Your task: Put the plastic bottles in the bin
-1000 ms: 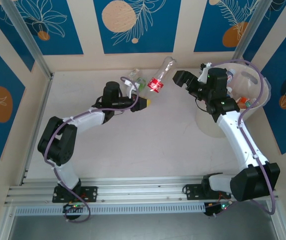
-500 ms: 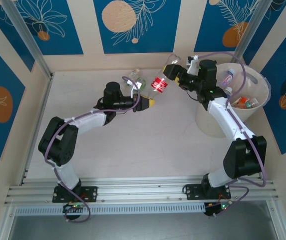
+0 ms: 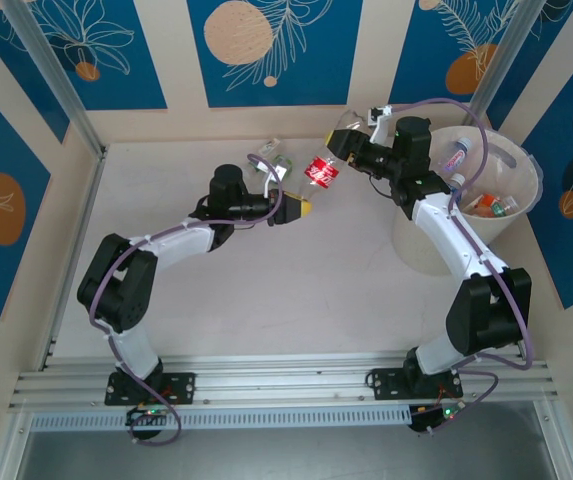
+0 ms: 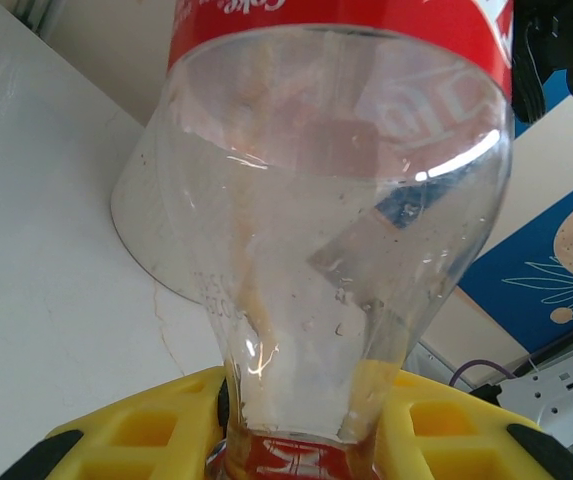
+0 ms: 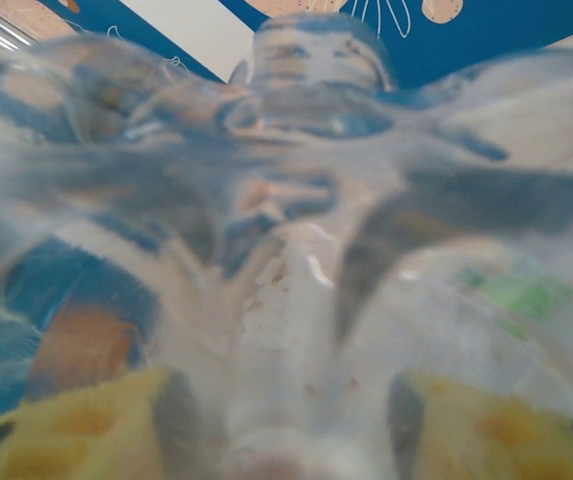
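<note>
A clear plastic bottle point(image 3: 321, 168) with a red label hangs tilted in the air over the back of the table, held at one end. My left gripper point(image 3: 301, 207) is shut on its neck; in the left wrist view the yellow fingers point(image 4: 116, 440) flank the neck below the bottle's shoulder point(image 4: 336, 200). My right gripper point(image 3: 346, 148) is closing on the bottle's base end, whose clear plastic point(image 5: 286, 250) sits between that gripper's yellow fingers point(image 5: 76, 425). The bin point(image 3: 526, 165), a pale round bucket, stands at the right with several bottles point(image 3: 491, 205) inside.
Another small bottle point(image 3: 274, 156) with a green label lies on the table near the back wall, just behind my left gripper. Blue-patterned walls close in the back and both sides. The right arm reaches leftward across the bin's near-left rim.
My right arm moved a little left to the bottle's base and its jaws began to close on it. My left gripper kept hold of the neck, shifting only slightly.
</note>
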`<state>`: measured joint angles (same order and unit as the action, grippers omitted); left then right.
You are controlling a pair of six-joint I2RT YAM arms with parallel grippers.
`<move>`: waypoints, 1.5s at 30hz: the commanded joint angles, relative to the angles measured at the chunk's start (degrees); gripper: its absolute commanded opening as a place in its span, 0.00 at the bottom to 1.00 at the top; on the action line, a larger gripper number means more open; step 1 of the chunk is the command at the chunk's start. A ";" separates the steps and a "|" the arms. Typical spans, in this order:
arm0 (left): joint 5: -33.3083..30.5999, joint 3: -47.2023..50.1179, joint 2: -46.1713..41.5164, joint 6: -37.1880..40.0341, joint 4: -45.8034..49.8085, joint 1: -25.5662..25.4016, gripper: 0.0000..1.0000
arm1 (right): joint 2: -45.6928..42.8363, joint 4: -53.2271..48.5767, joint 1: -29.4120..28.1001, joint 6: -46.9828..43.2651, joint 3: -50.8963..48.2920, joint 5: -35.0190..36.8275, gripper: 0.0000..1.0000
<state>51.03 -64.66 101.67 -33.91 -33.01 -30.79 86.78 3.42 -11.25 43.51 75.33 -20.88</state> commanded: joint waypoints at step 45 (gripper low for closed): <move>-15.47 1.39 -3.32 2.16 5.95 -0.17 1.00 | -21.14 -36.15 31.84 -24.35 9.53 35.12 0.48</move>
<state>35.83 -61.76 97.38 -31.20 -27.33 -30.87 64.14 -25.85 20.49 17.06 81.36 19.64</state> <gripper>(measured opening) 0.999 0.476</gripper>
